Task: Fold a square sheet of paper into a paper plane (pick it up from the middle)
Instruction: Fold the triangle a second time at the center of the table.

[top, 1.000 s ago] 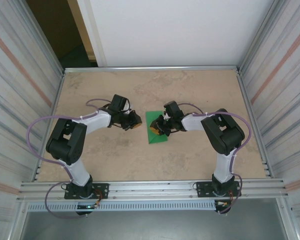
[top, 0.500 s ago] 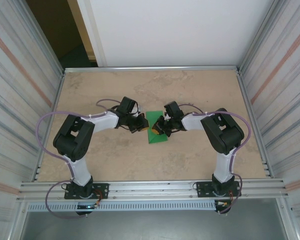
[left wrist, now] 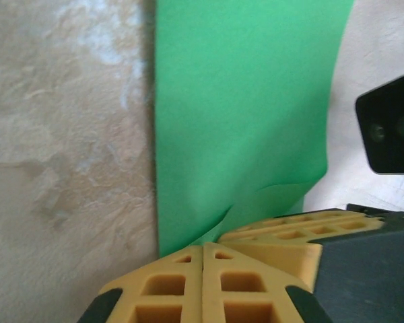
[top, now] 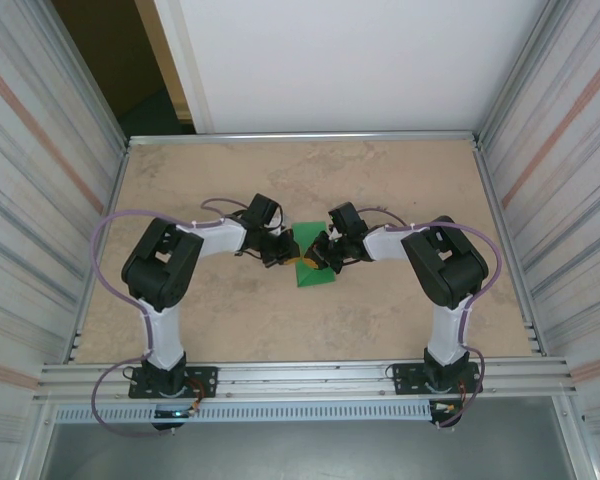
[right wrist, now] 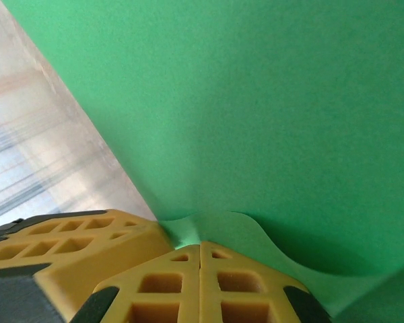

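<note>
Right gripper [right wrist: 200, 245] low over the middle of the table [top: 400, 180], yellow fingertips pressed together on a small raised pucker of the square sheet of paper [top: 316, 278]. Bright green sheet otherwise flat on the tabletop, squarely between the two arms, its middle part covered from above by both gripper heads. Left gripper [left wrist: 203, 247] likewise closed tight, tips meeting right at the sheet's left edge, with a slight curl of paper lifting just beside them; impossible to tell whether any paper is caught in that seam. Very crowded at the sheet: one yellow finger [left wrist: 283, 232] of the right gripper lying just beside the left tips, and a black block of the same arm [left wrist: 387, 128] hanging over the paper's right side. Bare marbled tabletop all around, corrugated metal walls [top: 40, 200] well apart on both sides.
</note>
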Robot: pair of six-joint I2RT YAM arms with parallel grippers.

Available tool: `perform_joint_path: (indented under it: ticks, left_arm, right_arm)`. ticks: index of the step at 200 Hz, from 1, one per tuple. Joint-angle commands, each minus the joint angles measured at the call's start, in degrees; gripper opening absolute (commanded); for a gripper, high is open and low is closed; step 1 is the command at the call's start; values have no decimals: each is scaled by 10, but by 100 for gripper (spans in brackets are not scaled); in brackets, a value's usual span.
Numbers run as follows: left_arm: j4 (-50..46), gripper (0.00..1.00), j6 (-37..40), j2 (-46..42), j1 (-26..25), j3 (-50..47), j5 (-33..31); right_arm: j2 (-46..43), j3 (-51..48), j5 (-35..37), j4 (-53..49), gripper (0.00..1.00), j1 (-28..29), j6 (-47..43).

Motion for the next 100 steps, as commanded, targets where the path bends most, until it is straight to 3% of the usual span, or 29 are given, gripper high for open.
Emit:
perform_joint_path:
  ticks: [1, 50, 100]
  left_arm:
    - [-23, 0, 14, 11, -3, 16, -13]
    - [-57, 0, 20, 28, -3, 16, -34]
    - [-80, 0, 33, 39, -2, 29, -40]
  right_arm:
    - [24, -7, 27, -54, 3, -2, -10]
    - [-28, -6, -9, -24, 5, -14, -78]
    - [-75, -3, 10, -83, 6, -28, -174]
